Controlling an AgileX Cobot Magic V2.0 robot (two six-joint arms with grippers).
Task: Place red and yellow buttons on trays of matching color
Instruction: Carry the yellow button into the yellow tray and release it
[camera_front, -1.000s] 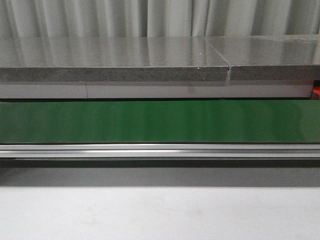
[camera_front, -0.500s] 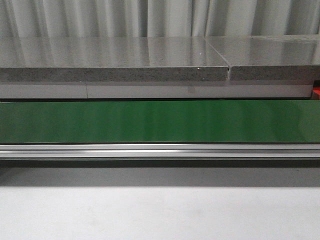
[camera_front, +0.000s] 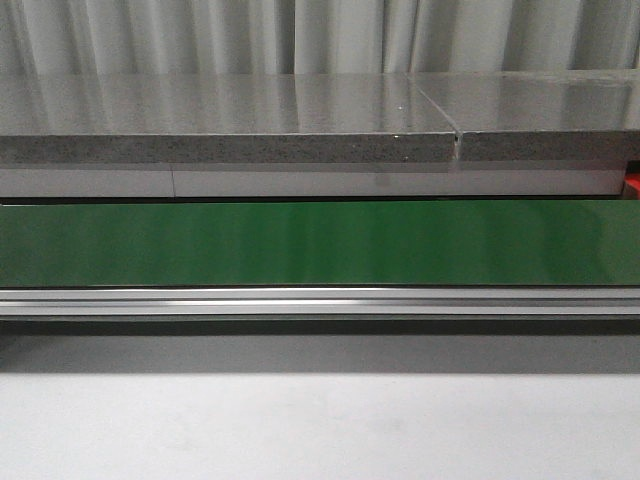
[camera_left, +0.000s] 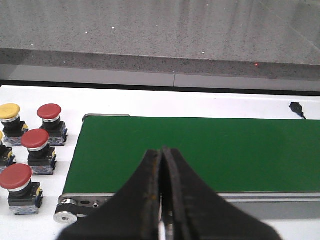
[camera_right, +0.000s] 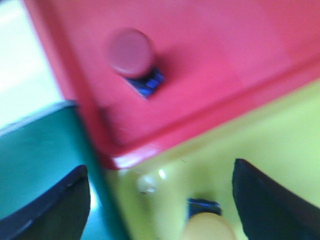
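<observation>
In the left wrist view my left gripper (camera_left: 162, 150) is shut on nothing and hangs over the near edge of the green belt (camera_left: 225, 150). Beside the belt's end stand three red buttons (camera_left: 49, 111) (camera_left: 35, 139) (camera_left: 15, 176) and two yellow buttons (camera_left: 9, 110) on the white table. The right wrist view is blurred. My right gripper (camera_right: 160, 167) is open wide over the yellow tray (camera_right: 270, 140), where a yellow button (camera_right: 208, 227) stands between the fingers, touching neither. A red button (camera_right: 130, 52) stands in the red tray (camera_right: 225, 60). Neither gripper shows in the front view.
The green conveyor belt (camera_front: 320, 243) runs across the front view with an aluminium rail (camera_front: 320, 300) before it and a grey stone counter (camera_front: 230, 115) behind. A red sliver (camera_front: 633, 185) shows at the right edge. A small black part (camera_left: 297, 107) lies on the table beyond the belt.
</observation>
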